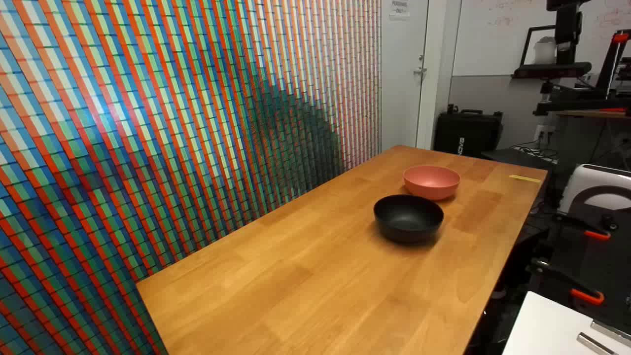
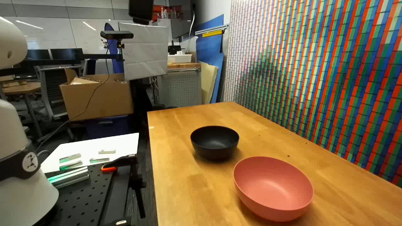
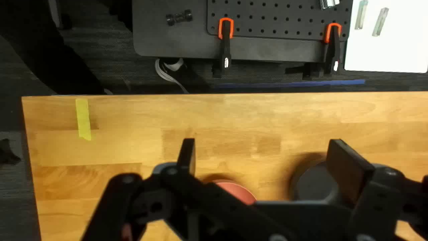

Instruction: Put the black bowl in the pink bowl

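Note:
The black bowl [image 1: 408, 222] stands upright on the wooden table; it also shows in an exterior view [image 2: 214, 142]. The pink bowl [image 1: 432, 183] stands upright close beside it, apart and with nothing in it; it also shows in an exterior view [image 2: 273, 188]. In the wrist view my gripper [image 3: 261, 140] is open wide with nothing between its fingers, high above the table. There the pink bowl [image 3: 238, 192] and the black bowl [image 3: 314, 184] lie below, both partly hidden by the gripper. I cannot make out the gripper clearly in the exterior views.
The wooden table [image 1: 296, 276] runs along a wall of coloured strips [image 1: 197, 123]. Yellow tape [image 3: 83, 118] marks one table end. Beside the table's long edge stands a black pegboard bench [image 2: 91, 197] with orange-tipped clamps [image 3: 226, 43] and a white board [image 2: 94, 147]. The arm base [image 2: 22, 188] is there.

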